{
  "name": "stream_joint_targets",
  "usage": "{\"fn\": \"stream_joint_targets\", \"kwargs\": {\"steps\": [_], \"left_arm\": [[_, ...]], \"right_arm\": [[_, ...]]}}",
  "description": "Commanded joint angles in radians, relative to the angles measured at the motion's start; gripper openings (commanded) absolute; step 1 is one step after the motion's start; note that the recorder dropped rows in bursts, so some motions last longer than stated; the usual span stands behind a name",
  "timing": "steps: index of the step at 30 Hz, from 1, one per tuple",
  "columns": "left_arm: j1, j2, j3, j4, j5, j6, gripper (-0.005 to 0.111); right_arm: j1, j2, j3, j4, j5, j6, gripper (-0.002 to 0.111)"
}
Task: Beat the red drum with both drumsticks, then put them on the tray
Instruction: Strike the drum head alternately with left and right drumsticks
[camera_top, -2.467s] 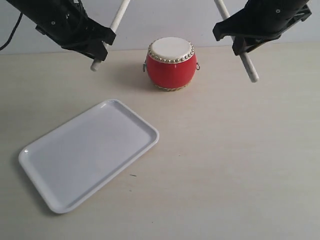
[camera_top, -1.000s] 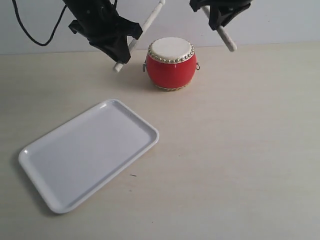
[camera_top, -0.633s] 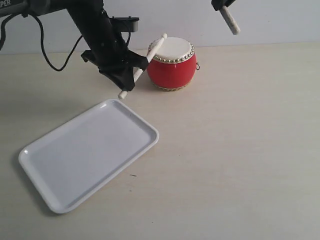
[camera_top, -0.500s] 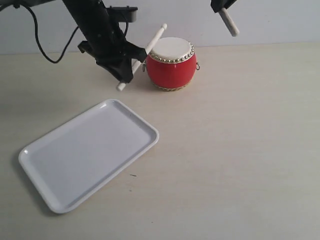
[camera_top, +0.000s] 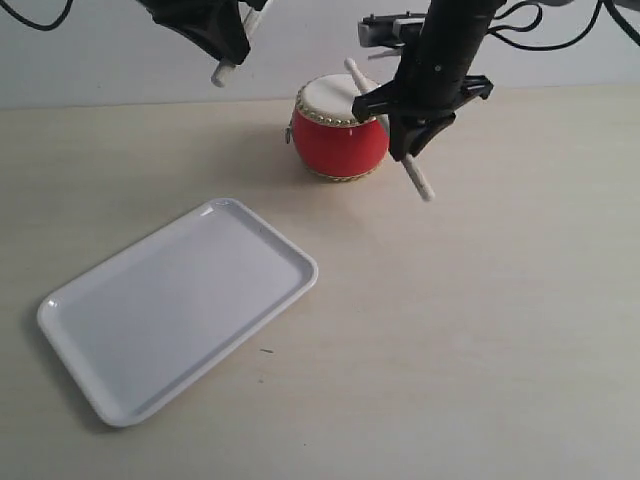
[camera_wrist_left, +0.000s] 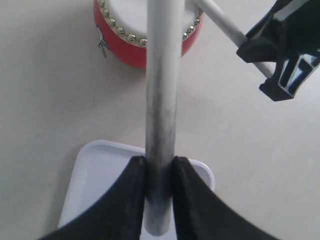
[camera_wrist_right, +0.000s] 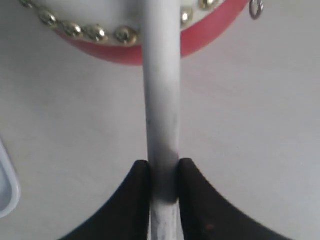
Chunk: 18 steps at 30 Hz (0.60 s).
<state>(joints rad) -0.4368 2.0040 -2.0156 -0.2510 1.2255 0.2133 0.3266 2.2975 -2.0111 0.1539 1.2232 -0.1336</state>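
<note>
On the tabletop (camera_top: 480, 330), the white tray (camera_top: 180, 310) is laid at the front left, well apart from the red drum (camera_top: 335, 145) at the back. Just beside the drum's right side, the right pincer (camera_top: 408, 145) is clamped on a drumstick (camera_top: 420, 183) slanted over the studded rim. Up to the drum's left, the left pincer (camera_wrist_left: 159, 175) is clamped on the other drumstick (camera_wrist_left: 162, 100), held apart from the drum.
</note>
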Motion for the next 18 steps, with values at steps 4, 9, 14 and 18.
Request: {"fn": "stream_joint_targets", "kwargs": {"steps": [4, 9, 14, 18], "left_arm": [[-0.003, 0.035, -0.001, 0.005, -0.004, -0.006, 0.000], [-0.010, 0.117, -0.001, 0.001, -0.004, -0.015, 0.000], [-0.037, 0.186, 0.019, 0.001, -0.004, -0.034, 0.000], [-0.043, 0.223, 0.058, 0.003, -0.004, -0.044, 0.000]], "right_arm": [[-0.002, -0.132, 0.021, -0.042, -0.002, 0.015, 0.000], [-0.002, -0.305, 0.021, -0.042, -0.002, 0.015, 0.000], [-0.002, -0.443, 0.021, -0.053, -0.002, 0.015, 0.000], [-0.002, -0.501, 0.021, -0.062, -0.002, 0.026, 0.000]]}}
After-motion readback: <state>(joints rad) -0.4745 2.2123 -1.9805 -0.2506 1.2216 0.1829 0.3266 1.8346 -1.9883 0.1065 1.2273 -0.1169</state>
